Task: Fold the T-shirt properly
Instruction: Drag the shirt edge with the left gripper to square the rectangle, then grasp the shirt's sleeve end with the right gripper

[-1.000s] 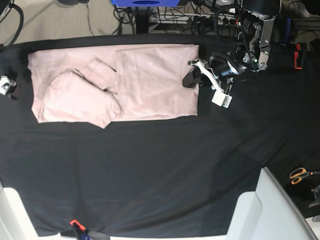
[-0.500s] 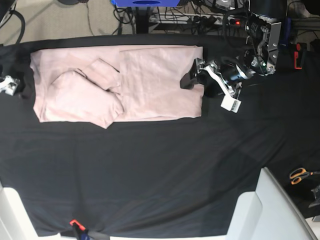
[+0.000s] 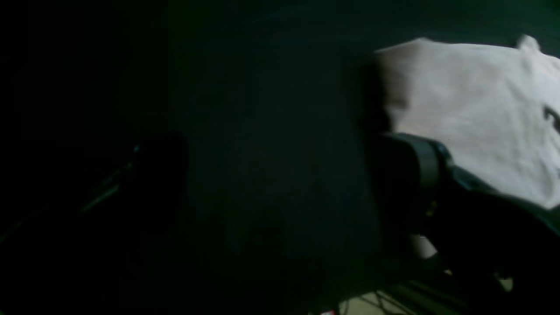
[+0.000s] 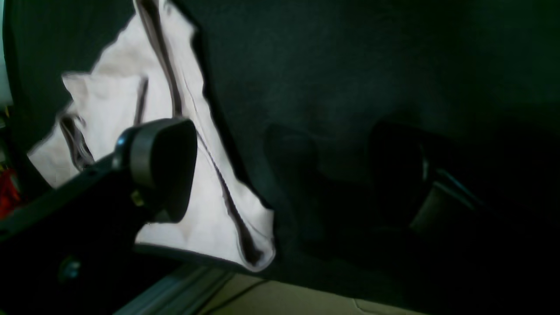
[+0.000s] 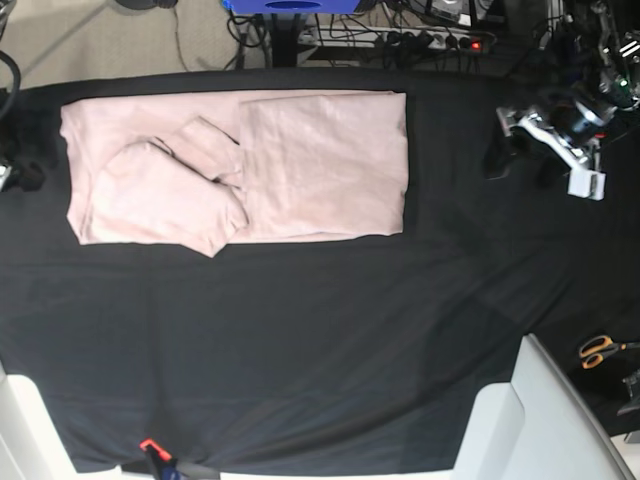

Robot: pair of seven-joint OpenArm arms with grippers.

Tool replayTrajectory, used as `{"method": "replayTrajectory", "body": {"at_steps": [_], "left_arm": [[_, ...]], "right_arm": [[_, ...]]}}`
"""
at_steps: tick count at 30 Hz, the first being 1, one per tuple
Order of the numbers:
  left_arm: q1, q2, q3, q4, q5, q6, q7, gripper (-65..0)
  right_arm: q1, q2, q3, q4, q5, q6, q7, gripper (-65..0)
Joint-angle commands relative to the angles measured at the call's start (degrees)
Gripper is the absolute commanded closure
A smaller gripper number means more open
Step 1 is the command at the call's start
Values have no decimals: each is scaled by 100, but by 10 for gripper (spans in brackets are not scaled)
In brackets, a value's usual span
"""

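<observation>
The pale pink T-shirt [image 5: 300,165] lies flat on the black cloth at the upper left, its right part folded into a neat panel and a sleeve bunched at the left. My left gripper [image 5: 522,165] hovers open over bare cloth to the right of the shirt, well apart from it. In the left wrist view the T-shirt [image 3: 472,109] shows beyond one of the fingers [image 3: 411,170], and nothing lies between the jaws of the left gripper [image 3: 284,175]. My right gripper [image 5: 20,172] sits at the left table edge. It stands open [image 4: 280,175] beside the T-shirt's [image 4: 175,87] left edge.
Orange-handled scissors [image 5: 600,350] lie at the right edge, next to a white panel [image 5: 540,420]. An orange clamp [image 5: 150,447] grips the cloth's front edge. Cables and a power strip [image 5: 420,40] run behind the table.
The left gripper has opened and let go of the shirt. It has drawn back to the right, and the right one has slid further to the left edge. The shirt now lies still.
</observation>
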Motion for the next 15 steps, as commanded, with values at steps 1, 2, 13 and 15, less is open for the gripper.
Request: {"method": "replayTrajectory", "body": {"at_steps": [1, 2, 13, 15], "left_arm": [[-10, -71, -59, 63, -100, -45, -117, -650], [-10, -71, -68, 28, -100, -45, -117, -650], [-45, -35, 3, 1, -100, -45, -117, -650], [-45, -35, 3, 1, -100, -45, -117, -650]], "right_arm": [[-33, -168, -191, -12, -253, -64, -370, -591], [-50, -212, -288, 85, -253, -64, -387, -590], [-507, -801, -648, 1087, -253, -64, -915, -585], [-578, -932, -648, 1368, -253, -64, -1038, -585]]}}
